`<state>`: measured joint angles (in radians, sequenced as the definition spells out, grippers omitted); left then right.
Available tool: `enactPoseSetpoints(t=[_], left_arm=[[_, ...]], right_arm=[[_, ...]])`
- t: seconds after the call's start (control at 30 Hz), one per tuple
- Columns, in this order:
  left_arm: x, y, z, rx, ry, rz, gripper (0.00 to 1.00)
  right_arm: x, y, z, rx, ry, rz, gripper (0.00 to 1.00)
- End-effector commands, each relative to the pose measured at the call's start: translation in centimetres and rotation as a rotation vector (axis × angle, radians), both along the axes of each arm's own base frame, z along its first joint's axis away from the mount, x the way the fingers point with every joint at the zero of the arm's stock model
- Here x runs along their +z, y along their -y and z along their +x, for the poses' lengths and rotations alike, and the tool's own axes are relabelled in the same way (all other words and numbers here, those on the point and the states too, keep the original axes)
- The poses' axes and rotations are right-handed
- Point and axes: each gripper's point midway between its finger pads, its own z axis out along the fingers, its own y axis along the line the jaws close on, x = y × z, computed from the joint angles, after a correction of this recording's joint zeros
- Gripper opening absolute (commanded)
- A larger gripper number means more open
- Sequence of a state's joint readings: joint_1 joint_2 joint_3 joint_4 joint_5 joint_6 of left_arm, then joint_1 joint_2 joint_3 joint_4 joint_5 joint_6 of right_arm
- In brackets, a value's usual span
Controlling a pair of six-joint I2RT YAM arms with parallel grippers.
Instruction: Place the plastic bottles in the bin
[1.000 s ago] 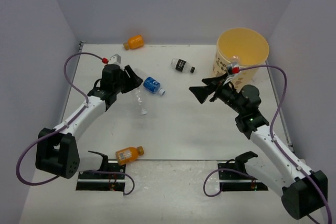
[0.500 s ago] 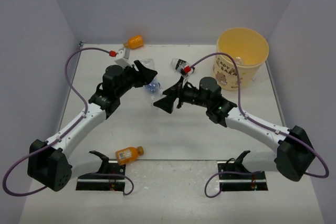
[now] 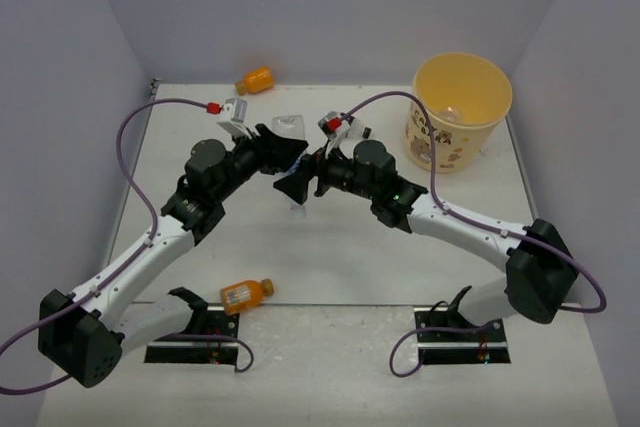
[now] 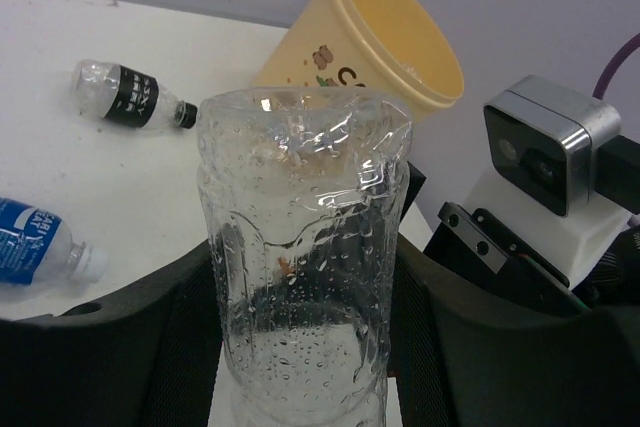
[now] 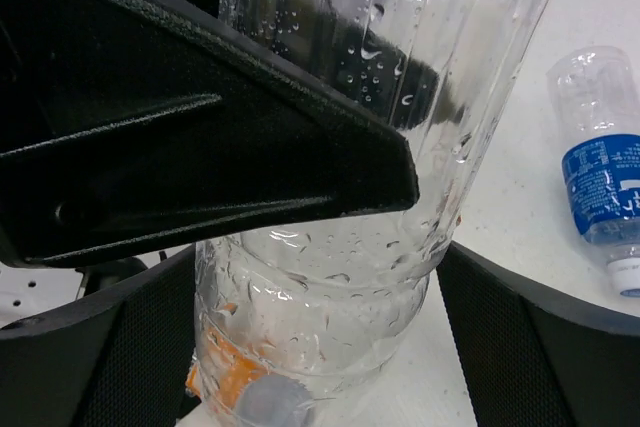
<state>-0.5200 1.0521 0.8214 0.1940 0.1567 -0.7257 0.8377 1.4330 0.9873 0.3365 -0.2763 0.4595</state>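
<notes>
1. Grey walls (image 3: pixel 60 97) close the surface (image 3: pixel 340 257) on the left, back and right. Its near edge runs just ahead of my two bases.
2. The widest bare stretch lies in the near middle, between my forearms. A second stretch lies on the right, in front of the bin (image 3: pixel 445 147).
3. The bin stands upright in the far right corner, close to the right wall and well apart from both sets of fingers.
4. My left arm (image 3: pixel 150 242) runs diagonally from the near left corner to the middle of the surface, with the wrist raised.
5. My left fingers (image 3: pixel 288 147) are clenched on the clear bottle (image 4: pixel 300 277), one on each side of its wet, dented body, holding it off the surface.
6. My right arm (image 3: pixel 460 227) stretches raised from the near right corner across to the same spot, so the two wrists meet head-on.
7. My right fingers (image 3: pixel 298 179) are spread wide on either side of the clear bottle's cap end and are not clamped on it.
8. The blue-label bottle (image 5: pixel 600 187) lies on its side on the surface just beside this meeting point.
9. The black-label bottle (image 4: pixel 130 97) lies farther back, between the meeting point and the bin.
10. The far orange bottle (image 3: pixel 256 79) lies against the back wall. The near orange bottle (image 3: pixel 245 293) lies at the near edge by my left base.
11. Purple cables (image 3: pixel 135 162) loop out beside each arm.
</notes>
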Motion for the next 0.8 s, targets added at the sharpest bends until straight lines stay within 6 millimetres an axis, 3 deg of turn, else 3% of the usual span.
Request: enactPoseSetpoints(t=[0.0, 0.07, 0.13, 0.23, 0.43, 0.6, 0.77], left_arm=[[2.7, 0.5, -0.8, -0.037, 0.077, -0.059, 0.46], [2.7, 0.4, -0.9, -0.03, 0.077, -0.055, 0.87], [2.6, 0.1, -0.8, -0.014, 0.072, -0.052, 0.99], [2.9, -0.2, -0.6, 0.006, 0.068, -0.036, 1.0], [3.5, -1.4, -0.1, 0.069, 0.061, 0.044, 1.0], [2.5, -3.8, 0.5, 0.193, -0.01, 0.133, 1.0], [-1.7, -6.1, 0.5, 0.292, -0.12, 0.241, 1.0]], right_arm=[[3.2, -0.7, 1.1, -0.032, 0.073, 0.064, 0.85], [3.3, -0.3, 1.1, -0.049, 0.079, 0.071, 0.62], [3.6, 0.2, 1.4, -0.085, 0.083, 0.085, 0.49], [3.7, 1.2, 1.8, -0.141, 0.09, 0.078, 0.38], [3.9, 4.1, 4.2, -0.279, 0.123, 0.03, 0.34], [5.8, 10.6, 8.5, -0.447, 0.141, 0.042, 0.29], [10.0, 20.9, 13.5, -0.756, 0.269, -0.031, 0.3]])
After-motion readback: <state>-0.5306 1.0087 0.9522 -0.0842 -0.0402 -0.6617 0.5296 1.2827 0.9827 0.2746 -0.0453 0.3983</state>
